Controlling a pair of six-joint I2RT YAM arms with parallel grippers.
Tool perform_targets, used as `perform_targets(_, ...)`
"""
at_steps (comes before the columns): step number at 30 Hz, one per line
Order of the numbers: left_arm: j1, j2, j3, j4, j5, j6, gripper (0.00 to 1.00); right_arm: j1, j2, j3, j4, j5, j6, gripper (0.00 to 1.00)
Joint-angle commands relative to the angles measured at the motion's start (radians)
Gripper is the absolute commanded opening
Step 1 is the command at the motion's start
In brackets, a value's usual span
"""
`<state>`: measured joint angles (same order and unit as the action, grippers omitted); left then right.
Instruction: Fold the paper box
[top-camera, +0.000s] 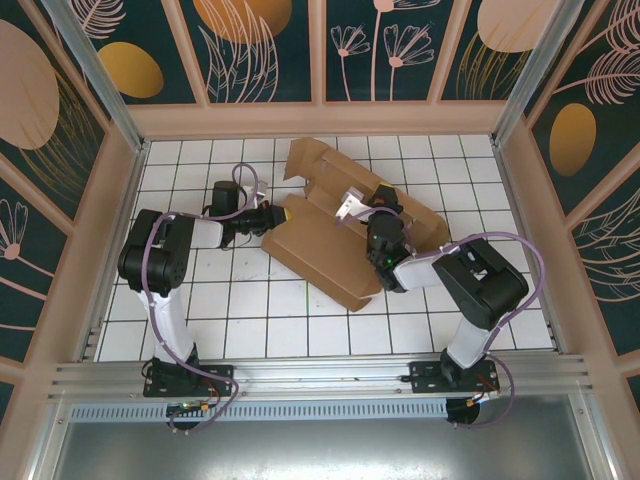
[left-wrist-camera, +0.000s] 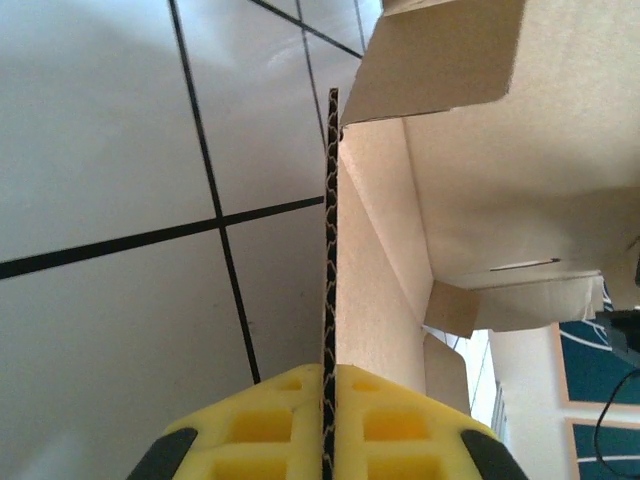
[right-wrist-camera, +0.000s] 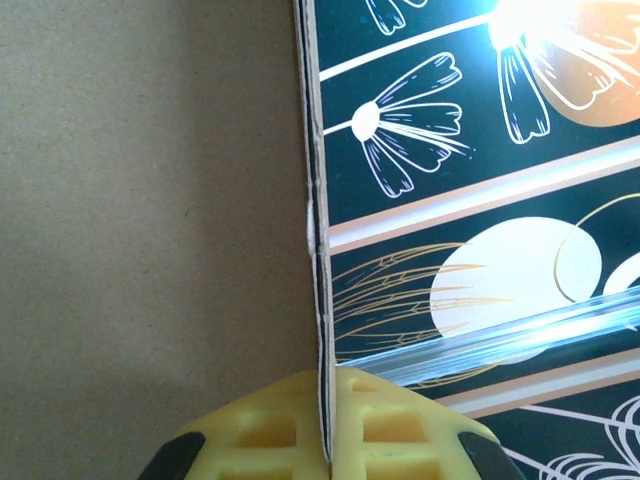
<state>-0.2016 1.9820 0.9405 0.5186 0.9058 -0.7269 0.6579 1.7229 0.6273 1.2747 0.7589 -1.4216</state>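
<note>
Yellow-tipped left gripper (left-wrist-camera: 330, 405) is clamped on a corrugated edge of the paper box (top-camera: 318, 255). Right gripper (right-wrist-camera: 325, 430) is likewise closed on another thin cardboard edge. Box lies partly folded, flaps raised, on the white gridded table (top-camera: 260, 320), between the 2 arms.

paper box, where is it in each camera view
Top external: the paper box lies flat at picture centre.
Left wrist: its edge runs up the centre, flaps at upper right.
Right wrist: its panel covers the left half.
Shared landmark: the dark floral wall.
</note>
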Motion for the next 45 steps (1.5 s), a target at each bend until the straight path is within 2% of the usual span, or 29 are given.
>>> perform_targets(1,0.013,0.022,-0.001,0.082,0.094,-0.040,0.00,-0.009,-0.036,-0.009,0.035,0.011,0.042,0.00)
perform_targets(6,0.021,0.032,0.008,0.069,0.115,-0.037,0.00,-0.011,-0.046,-0.009,0.031,0.013,0.036,0.00)
perform_targets(8,0.024,0.039,0.021,0.033,0.093,-0.024,0.00,-0.011,-0.047,-0.008,0.031,0.015,0.035,0.00)
perform_targets(9,0.024,0.040,0.027,-0.023,0.059,0.010,0.03,-0.011,-0.046,-0.007,0.034,0.017,0.031,0.00)
perform_targets(10,0.024,0.036,0.041,-0.073,0.026,0.041,0.12,-0.010,-0.047,-0.008,0.038,0.019,0.027,0.00)
perform_targets(12,0.026,0.013,0.060,-0.119,-0.040,0.084,0.38,-0.009,-0.051,-0.009,0.040,0.020,0.023,0.00)
perform_targets(14,0.029,-0.016,0.062,-0.123,-0.079,0.105,0.54,-0.007,-0.057,-0.012,0.037,0.019,0.021,0.00)
perform_targets(17,0.037,-0.062,0.073,-0.132,-0.161,0.136,0.67,-0.004,-0.065,-0.018,0.031,0.018,0.017,0.00)
perform_targets(22,0.066,-0.089,0.129,-0.147,-0.275,0.134,0.70,-0.001,-0.070,-0.021,0.026,0.020,0.010,0.00)
perform_targets(23,0.071,-0.091,0.146,-0.147,-0.289,0.131,0.77,0.000,-0.069,-0.023,0.026,0.022,0.007,0.00)
perform_targets(27,0.091,-0.058,0.249,-0.174,-0.292,0.134,0.80,0.007,-0.072,-0.023,0.026,0.025,0.005,0.00)
perform_targets(33,0.097,0.102,0.567,-0.325,-0.312,0.234,0.79,0.021,-0.063,-0.021,0.025,0.025,0.007,0.00)
perform_targets(38,0.097,0.278,0.874,-0.487,-0.234,0.332,0.74,0.029,-0.060,-0.015,0.023,0.021,0.006,0.00)
perform_targets(45,0.086,0.388,1.032,-0.548,-0.101,0.362,0.62,0.038,-0.048,0.000,0.020,0.021,-0.004,0.00)
